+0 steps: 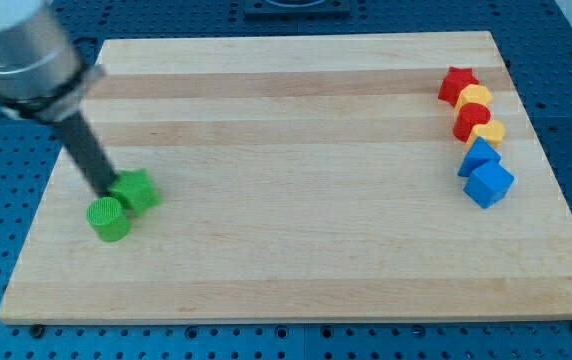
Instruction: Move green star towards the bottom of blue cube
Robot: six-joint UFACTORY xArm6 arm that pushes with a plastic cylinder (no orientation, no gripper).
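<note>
A green star [137, 190] lies near the view's left edge of the wooden board [296, 240]. A green cylinder [108, 219] sits just below and left of it, touching or nearly touching. My tip [105, 190] is at the star's left side, right against it, above the cylinder. The blue cube [489, 184] lies far away at the view's right, at the bottom of a line of blocks.
At the view's right a line of blocks runs from top to bottom: a red star [457, 83], a yellow block [474, 98], a red block [471, 120], a yellow block [487, 133], a blue block [479, 155], then the blue cube.
</note>
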